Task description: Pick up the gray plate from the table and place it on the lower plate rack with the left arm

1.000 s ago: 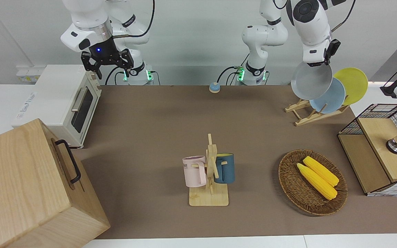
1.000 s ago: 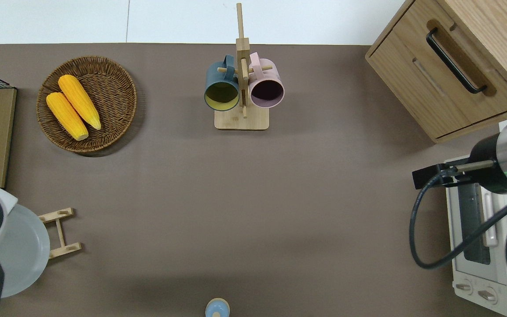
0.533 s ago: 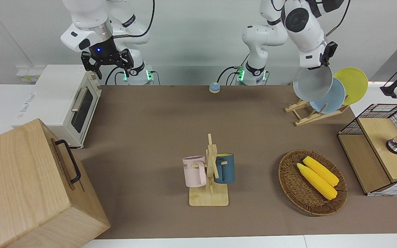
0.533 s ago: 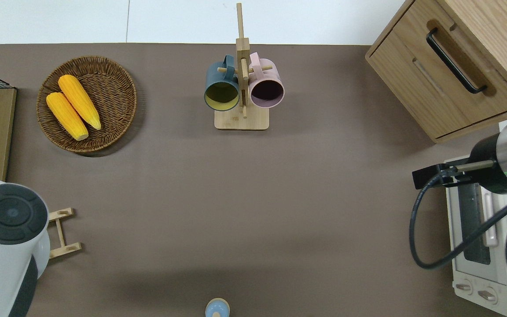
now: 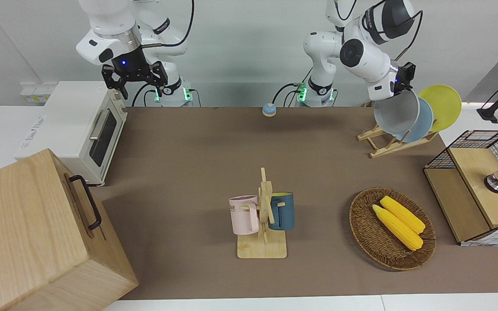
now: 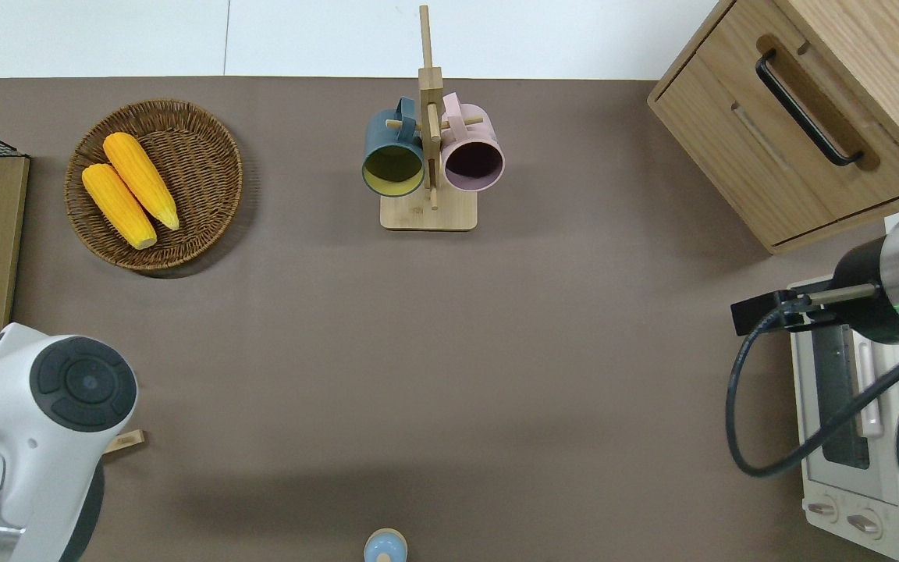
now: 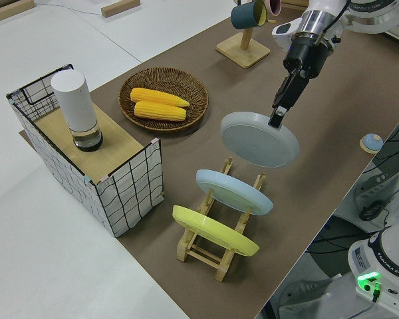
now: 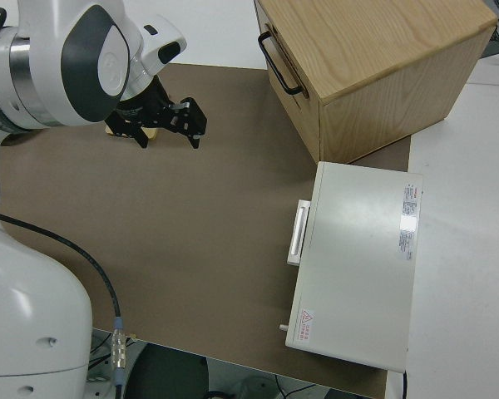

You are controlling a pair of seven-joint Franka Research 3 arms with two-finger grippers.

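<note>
My left gripper [image 5: 406, 87] is shut on the rim of the gray plate [image 5: 395, 114] and holds it tilted over the lower plate rack [image 5: 386, 146]. The plate hangs next to the light-blue plate [image 5: 424, 120], on the side away from the yellow plate [image 5: 442, 106]. In the left side view the gripper [image 7: 276, 121] pinches the gray plate's [image 7: 259, 139] upper edge above the rack's [image 7: 209, 256] free end. I cannot tell whether the plate touches the rails. In the overhead view the left arm hides the plate and gripper. My right gripper [image 5: 134, 80] is open and parked.
A wooden mug tree [image 5: 265, 224] with a pink and a blue mug stands mid-table. A wicker basket [image 5: 363, 233] holds two corn cobs. A wire-sided box [image 5: 476, 190], a white toaster oven [image 5: 80, 129], a wooden drawer cabinet [image 5: 37, 233] and a small blue bell [image 5: 269, 109] stand around.
The left arm has swung out over the rack and brought the gray plate down and closer to the light-blue plate. The right arm has not moved.
</note>
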